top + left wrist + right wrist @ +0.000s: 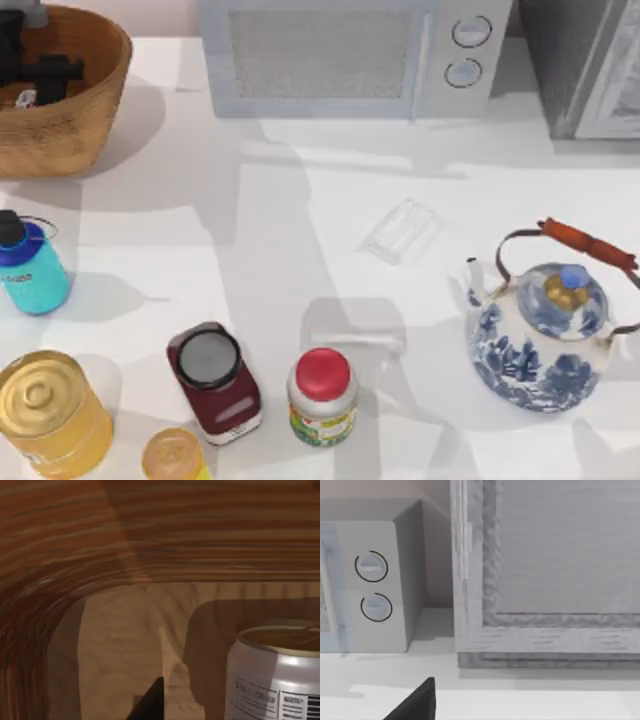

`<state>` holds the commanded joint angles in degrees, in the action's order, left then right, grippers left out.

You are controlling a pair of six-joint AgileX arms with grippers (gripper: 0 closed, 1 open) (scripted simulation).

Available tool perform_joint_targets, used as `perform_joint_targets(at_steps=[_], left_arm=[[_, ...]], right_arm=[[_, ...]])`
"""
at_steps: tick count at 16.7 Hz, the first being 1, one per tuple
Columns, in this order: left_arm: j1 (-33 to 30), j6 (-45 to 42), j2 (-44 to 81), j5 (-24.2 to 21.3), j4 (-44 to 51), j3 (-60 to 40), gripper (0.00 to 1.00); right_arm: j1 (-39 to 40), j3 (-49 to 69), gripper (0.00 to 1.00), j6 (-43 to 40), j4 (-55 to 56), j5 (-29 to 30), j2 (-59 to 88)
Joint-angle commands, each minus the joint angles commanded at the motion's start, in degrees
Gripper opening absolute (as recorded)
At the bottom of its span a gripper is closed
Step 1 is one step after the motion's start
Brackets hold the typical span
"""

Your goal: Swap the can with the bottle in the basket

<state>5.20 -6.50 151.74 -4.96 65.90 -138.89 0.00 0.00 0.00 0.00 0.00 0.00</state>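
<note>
My left gripper (38, 72) hung inside the basket (95, 110), whose tall woven wall closed in tightly; whether its fingers were apart, I could not tell. The can (280, 672), silver-sided and upright, stood on the basket floor. The teal bottle (30, 268) stood outside, below the basket.

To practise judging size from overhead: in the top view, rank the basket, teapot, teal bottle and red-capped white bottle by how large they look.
1. basket, though cut off by the frame
2. teapot
3. teal bottle and red-capped white bottle: too alike to rank.
</note>
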Motion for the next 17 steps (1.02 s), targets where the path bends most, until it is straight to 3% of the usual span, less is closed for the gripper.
perform_joint_targets(at_steps=[6,17], left_arm=[[0.0,0.0,0.0,0.0,0.0,0.0,0.02],[-0.05,0.27,-2.62,0.33,-0.06,0.58,0.0]], right_arm=[[0.0,0.0,1.0,0.0,0.0,0.0,0.0],[0.0,0.0,1.0,0.0,0.0,0.0,0.0]])
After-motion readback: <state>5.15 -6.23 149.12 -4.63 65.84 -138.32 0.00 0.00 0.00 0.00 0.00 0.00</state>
